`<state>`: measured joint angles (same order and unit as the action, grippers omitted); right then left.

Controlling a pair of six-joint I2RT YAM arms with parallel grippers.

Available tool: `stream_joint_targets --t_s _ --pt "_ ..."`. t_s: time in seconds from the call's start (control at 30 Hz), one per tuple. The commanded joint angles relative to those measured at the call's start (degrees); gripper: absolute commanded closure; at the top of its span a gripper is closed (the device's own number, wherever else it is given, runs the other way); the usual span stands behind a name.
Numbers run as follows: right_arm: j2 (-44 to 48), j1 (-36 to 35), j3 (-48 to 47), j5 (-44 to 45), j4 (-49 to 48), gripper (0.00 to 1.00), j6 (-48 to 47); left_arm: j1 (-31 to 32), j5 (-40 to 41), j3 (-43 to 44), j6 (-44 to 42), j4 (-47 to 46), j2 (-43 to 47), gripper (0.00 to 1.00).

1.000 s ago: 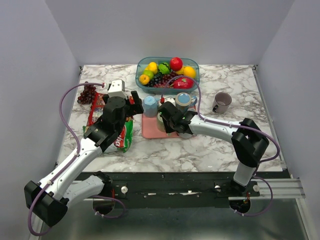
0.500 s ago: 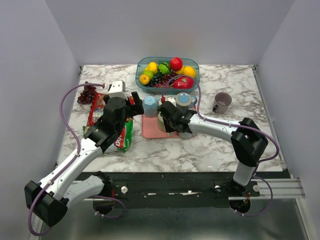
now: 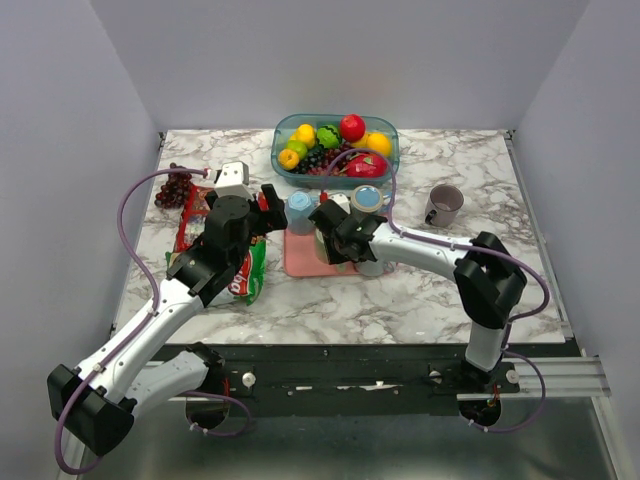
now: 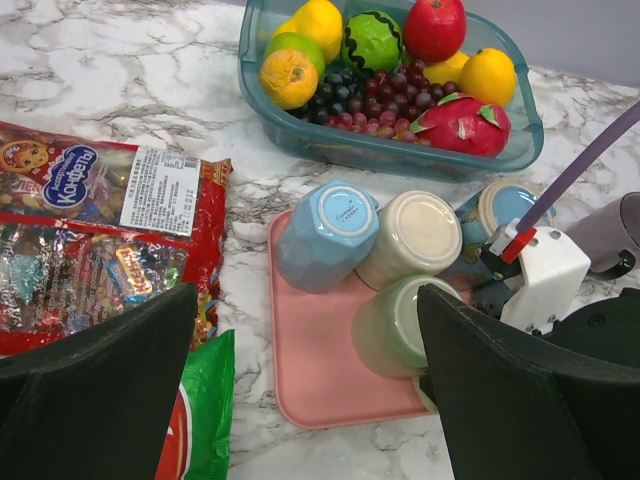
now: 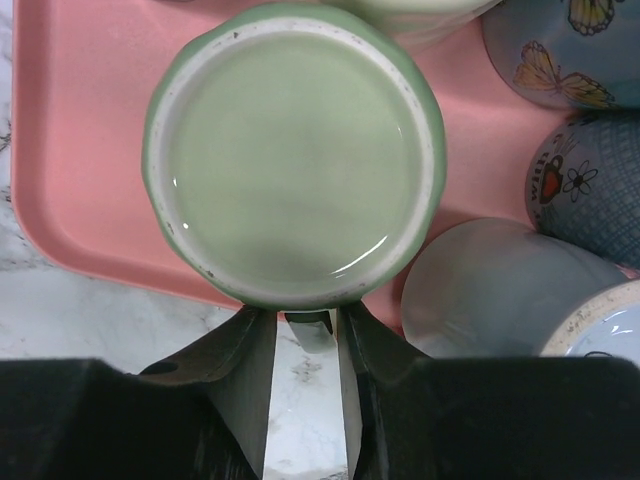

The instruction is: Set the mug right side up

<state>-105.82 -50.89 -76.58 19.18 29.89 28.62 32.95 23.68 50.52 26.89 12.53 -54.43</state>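
I find the right end effector (image 5: 304, 330) no longer shut, narrowly parted at the inverted green mug (image 5: 293, 150); its arm (image 3: 430, 250) extends leftward.

The green mug (image 5: 293, 150) is glazed ceramic, and its upturned base is glossy with soft reflections. The pink tray (image 5: 80, 150) looks like smooth, matt plastic. The table top (image 4: 100, 70) has a smooth marble pattern. The snack packets (image 4: 60, 250) are shiny, crinkled foil, and the fruit bowl (image 4: 380, 152) is translucent teal plastic.

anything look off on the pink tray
Yes. The green mug, the cream mug and the light blue mug all sit upside down on the pink tray, bases up.
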Motion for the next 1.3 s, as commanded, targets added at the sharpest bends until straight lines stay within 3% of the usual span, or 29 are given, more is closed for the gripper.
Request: stream_joint_targets --t_s 0.0,0.1,0.17,0.2,0.23,0.4,0.8,1.03,1.27 --pt "-3.1 1.1 -2.1 5.3 -0.9 0.70 0.4 -0.4 0.0 -0.6 0.4 -1.1 1.0 0.01" --pt "-3.8 1.1 -2.9 5.3 -0.2 0.77 0.2 -0.4 0.0 -0.7 0.4 -1.1 1.1 0.01" --pt "-4.2 1.1 -3.3 5.2 0.1 0.86 -0.1 -0.4 0.0 -0.7 0.4 -1.0 1.1 0.01" --pt "-4.2 1.1 -3.6 5.1 0.5 0.97 -0.1 -0.4 0.1 -0.7 0.4 -1.0 1.2 0.01" --pt "-4.4 1.1 -3.8 5.1 0.7 0.99 -0.2 -0.5 0.2 -0.6 0.4 -0.9 1.3 0.01" --pt "-1.2 1.1 -3.5 3.2 0.5 0.99 -1.4 -0.4 1.2 -0.1 0.1 -0.3 2.3 0.01" --pt "17.0 1.8 -1.6 -14.1 -4.9 0.99 1.9 -0.5 0.2 2.0 0.0 2.0 8.6 0.01" --pt "25.1 4.0 3.5 -27.4 -16.0 0.99 8.2 -0.4 -5.5 2.1 0.9 2.3 12.0 0.01" --pt "31.5 5.6 6.3 -31.7 -27.0 0.99 12.3 -0.4 -16.9 1.0 2.4 -0.6 14.9 0.01"
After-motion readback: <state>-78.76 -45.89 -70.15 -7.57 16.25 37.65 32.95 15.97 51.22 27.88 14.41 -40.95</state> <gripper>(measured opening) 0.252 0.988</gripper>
